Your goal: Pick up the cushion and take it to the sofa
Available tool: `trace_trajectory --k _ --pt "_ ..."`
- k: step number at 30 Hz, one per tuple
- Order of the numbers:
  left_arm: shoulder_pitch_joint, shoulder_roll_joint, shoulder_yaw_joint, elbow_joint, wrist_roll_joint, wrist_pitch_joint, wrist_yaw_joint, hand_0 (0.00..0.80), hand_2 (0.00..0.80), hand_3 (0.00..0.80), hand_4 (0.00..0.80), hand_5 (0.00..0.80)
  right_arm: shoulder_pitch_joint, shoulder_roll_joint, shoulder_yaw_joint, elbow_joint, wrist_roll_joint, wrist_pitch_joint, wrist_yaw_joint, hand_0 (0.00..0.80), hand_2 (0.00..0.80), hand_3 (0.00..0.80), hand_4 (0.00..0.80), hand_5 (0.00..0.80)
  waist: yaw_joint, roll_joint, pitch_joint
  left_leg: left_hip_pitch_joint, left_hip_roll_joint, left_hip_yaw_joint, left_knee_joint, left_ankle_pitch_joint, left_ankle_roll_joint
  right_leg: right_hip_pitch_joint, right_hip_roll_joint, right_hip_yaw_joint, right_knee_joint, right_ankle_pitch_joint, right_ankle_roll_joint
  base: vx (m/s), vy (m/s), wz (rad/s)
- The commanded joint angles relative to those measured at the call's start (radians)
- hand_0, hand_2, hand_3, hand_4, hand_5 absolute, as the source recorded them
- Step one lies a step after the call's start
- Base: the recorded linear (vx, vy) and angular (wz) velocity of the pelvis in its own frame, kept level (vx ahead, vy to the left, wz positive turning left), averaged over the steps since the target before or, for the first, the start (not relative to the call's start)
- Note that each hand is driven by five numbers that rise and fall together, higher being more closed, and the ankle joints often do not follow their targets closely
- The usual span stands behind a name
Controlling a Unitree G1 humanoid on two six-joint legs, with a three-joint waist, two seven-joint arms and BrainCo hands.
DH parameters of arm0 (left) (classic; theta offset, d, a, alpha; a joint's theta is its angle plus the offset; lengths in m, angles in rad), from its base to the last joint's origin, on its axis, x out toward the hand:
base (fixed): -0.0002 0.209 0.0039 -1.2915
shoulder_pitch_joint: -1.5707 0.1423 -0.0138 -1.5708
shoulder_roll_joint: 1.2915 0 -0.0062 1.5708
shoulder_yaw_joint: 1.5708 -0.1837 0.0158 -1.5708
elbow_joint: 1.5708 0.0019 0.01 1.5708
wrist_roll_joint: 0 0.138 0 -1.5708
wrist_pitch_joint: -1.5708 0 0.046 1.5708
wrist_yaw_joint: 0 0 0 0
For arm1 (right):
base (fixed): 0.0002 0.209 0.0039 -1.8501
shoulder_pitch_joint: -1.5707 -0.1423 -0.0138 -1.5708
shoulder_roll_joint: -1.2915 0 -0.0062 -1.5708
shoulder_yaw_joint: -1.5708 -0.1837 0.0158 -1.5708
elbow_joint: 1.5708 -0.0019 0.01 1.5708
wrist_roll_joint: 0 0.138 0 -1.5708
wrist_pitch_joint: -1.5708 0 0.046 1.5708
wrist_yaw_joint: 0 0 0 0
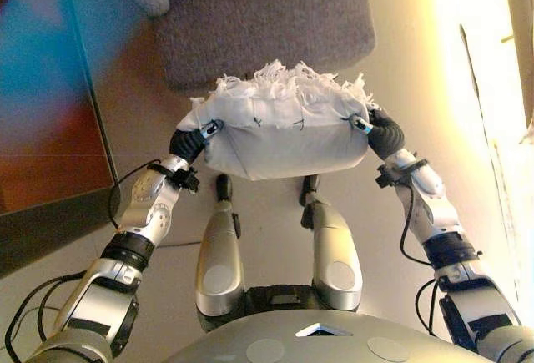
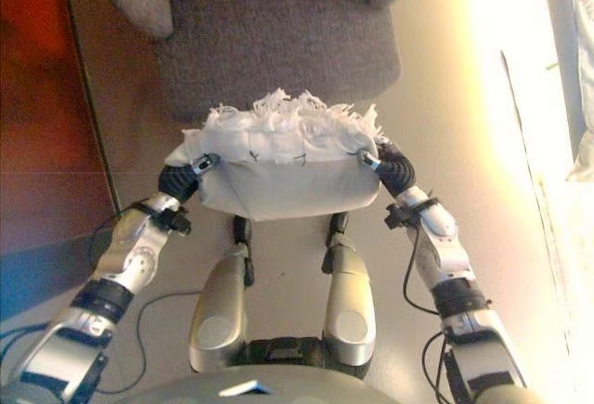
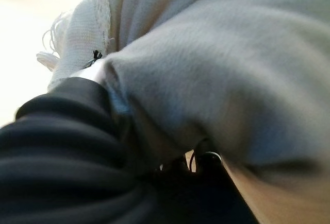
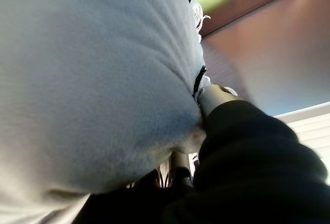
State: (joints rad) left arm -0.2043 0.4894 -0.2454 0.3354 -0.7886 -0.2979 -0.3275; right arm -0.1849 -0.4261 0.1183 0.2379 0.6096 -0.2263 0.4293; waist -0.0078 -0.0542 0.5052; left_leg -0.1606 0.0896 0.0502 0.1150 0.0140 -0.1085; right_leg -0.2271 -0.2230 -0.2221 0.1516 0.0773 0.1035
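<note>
1. The white fringed cushion hangs clamped between the left hand and right hand, near the grey sofa.
2. Wrist views show only cushion fabric; finger posture cannot be told.

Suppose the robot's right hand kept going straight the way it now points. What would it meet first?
The right hand points inward at the white fringed cushion, which it already presses from the side, opposite the left hand. So it would meet the cushion at once, probably just squeezing it further. The grey sofa lies beyond.
</note>
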Motion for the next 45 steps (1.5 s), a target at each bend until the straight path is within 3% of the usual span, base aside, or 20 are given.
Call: trace_trajectory --k 1,7,13,23,26,29,32,34,36,37,40,41,43,45 --pt "0.061 -0.114 0.027 -0.198 0.027 -0.062 0.004 0.800 0.800 0.800 0.800 0.800 0.081 0.046 0.006 -0.231 -0.026 -0.077 0.083 0.800 0.800 0.800 0.800 0.800 0.016 0.034 -0.231 0.050 -0.043 0.063 -0.022 -0.045 0.049 0.114 -0.017 0.004 -0.046 -0.047 0.062 0.286 0.034 0.11" --pt "0.175 -0.117 0.088 -0.374 0.059 -0.118 0.007 0.800 0.800 0.800 0.800 0.800 0.164 0.082 -0.030 -0.394 -0.047 -0.118 0.039 0.800 0.800 0.800 0.800 0.800 0.025 0.034 -0.341 0.179 -0.038 0.058 -0.071 -0.060 0.068 0.231 -0.015 0.007 -0.070 -0.061 0.057 0.179 0.009 0.19" --pt "0.183 -0.103 0.118 -0.489 0.027 -0.182 0.059 0.800 0.800 0.800 0.800 0.800 0.178 0.068 -0.063 -0.530 -0.008 -0.179 -0.026 0.800 0.800 0.800 0.800 0.800 0.006 0.025 -0.402 0.262 -0.038 0.016 -0.139 -0.064 0.083 0.302 0.035 0.096 -0.119 -0.069 0.040 0.073 -0.051 0.14" --pt "0.161 -0.093 0.117 -0.589 0.052 -0.218 0.137 0.800 0.800 0.800 0.800 0.800 0.129 0.038 -0.055 -0.606 -0.101 -0.233 -0.168 0.800 0.800 0.800 0.800 0.800 0.024 0.024 -0.441 0.294 0.002 0.015 -0.188 -0.042 0.058 0.353 0.079 0.064 -0.158 -0.089 0.010 -0.005 -0.113 0.08" --pt "0.150 -0.086 0.117 -0.595 0.061 -0.236 0.186 0.800 0.800 0.800 0.800 0.800 0.113 0.009 -0.042 -0.613 -0.187 -0.252 -0.232 0.800 0.800 0.800 0.800 0.800 0.023 0.017 -0.433 0.287 0.013 0.025 -0.144 -0.050 0.048 0.352 0.091 0.062 -0.150 -0.097 -0.008 -0.024 -0.153 -0.01" --pt "0.157 -0.086 0.120 -0.601 0.086 -0.286 0.234 0.800 0.800 0.800 0.800 0.800 0.080 -0.019 -0.017 -0.611 -0.183 -0.282 -0.255 0.800 0.800 0.800 0.800 0.800 0.031 -0.012 -0.398 0.212 0.019 0.027 0.083 -0.087 0.034 0.334 0.090 0.060 -0.118 -0.100 -0.043 -0.048 -0.188 -0.04" --pt "0.161 -0.098 0.115 -0.604 0.109 -0.318 0.265 0.800 0.800 0.800 0.800 0.800 0.051 -0.018 0.016 -0.601 -0.232 -0.315 -0.314 0.800 0.800 0.800 0.800 0.800 0.047 -0.027 -0.342 0.084 0.021 0.008 0.332 -0.036 0.041 0.326 0.093 0.070 -0.072 -0.104 -0.078 -0.050 -0.179 -0.15" --pt "0.160 -0.108 0.118 -0.605 0.123 -0.318 0.268 0.800 0.800 0.800 0.800 0.800 0.034 -0.015 0.029 -0.597 -0.267 -0.318 -0.356 0.800 0.800 0.800 0.800 0.800 0.060 -0.019 -0.320 0.030 0.002 -0.001 0.377 -0.016 0.044 0.333 0.101 0.080 -0.047 -0.120 -0.083 0.056 -0.072 -0.30" --pt "0.160 -0.109 0.124 -0.607 0.127 -0.322 0.272 0.800 0.800 0.800 0.800 0.800 0.007 -0.007 0.042 -0.604 -0.289 -0.299 -0.390 0.800 0.800 0.800 0.800 0.800 0.087 0.019 -0.306 0.022 -0.047 -0.038 0.270 0.013 0.049 0.347 0.129 0.101 -0.013 -0.159 -0.075 0.208 0.009 -0.09" --pt "0.161 -0.108 0.124 -0.605 0.124 -0.326 0.273 0.800 0.800 0.800 0.800 0.800 -0.007 -0.003 0.055 -0.606 -0.304 -0.287 -0.408 0.800 0.800 0.800 0.800 0.800 0.100 0.038 -0.301 0.021 -0.054 -0.046 0.215 0.042 0.046 0.360 0.145 0.112 -0.005 -0.179 -0.076 0.311 0.041 -0.10" --pt "0.157 -0.108 0.114 -0.605 0.132 -0.329 0.300 0.800 0.800 0.800 0.800 0.800 -0.022 -0.005 0.079 -0.607 -0.332 -0.272 -0.460 0.800 0.800 0.800 0.800 0.800 0.138 0.076 -0.305 -0.001 -0.018 -0.049 -0.022 0.155 0.024 0.436 0.172 0.143 -0.012 -0.236 -0.072 0.469 0.110 -0.56" --pt "0.158 -0.110 0.112 -0.601 0.135 -0.326 0.309 0.800 0.800 0.800 0.800 0.800 -0.022 -0.003 0.082 -0.598 -0.341 -0.270 -0.468 0.800 0.800 0.800 0.800 0.800 0.153 0.085 -0.310 -0.014 -0.009 -0.069 -0.080 0.202 0.013 0.471 0.177 0.161 -0.013 -0.259 -0.073 0.486 0.111 -0.48" --pt "0.167 -0.113 0.113 -0.602 0.134 -0.324 0.320 0.800 0.800 0.800 0.800 0.800 -0.019 0.000 0.086 -0.599 -0.337 -0.252 -0.468 0.800 0.800 0.800 0.800 0.800 0.174 0.102 -0.316 -0.027 0.017 -0.094 -0.133 0.256 0.002 0.508 0.186 0.188 0.001 -0.289 -0.075 0.536 0.156 0.17" --pt "0.184 -0.117 0.122 -0.609 0.138 -0.322 0.326 0.800 0.800 0.800 0.800 0.800 -0.004 0.000 0.087 -0.609 -0.334 -0.231 -0.462 0.800 0.800 0.800 0.800 0.800 0.183 0.107 -0.324 -0.031 0.044 -0.105 -0.143 0.263 -0.007 0.527 0.177 0.204 0.042 -0.334 -0.075 0.587 0.200 0.48"
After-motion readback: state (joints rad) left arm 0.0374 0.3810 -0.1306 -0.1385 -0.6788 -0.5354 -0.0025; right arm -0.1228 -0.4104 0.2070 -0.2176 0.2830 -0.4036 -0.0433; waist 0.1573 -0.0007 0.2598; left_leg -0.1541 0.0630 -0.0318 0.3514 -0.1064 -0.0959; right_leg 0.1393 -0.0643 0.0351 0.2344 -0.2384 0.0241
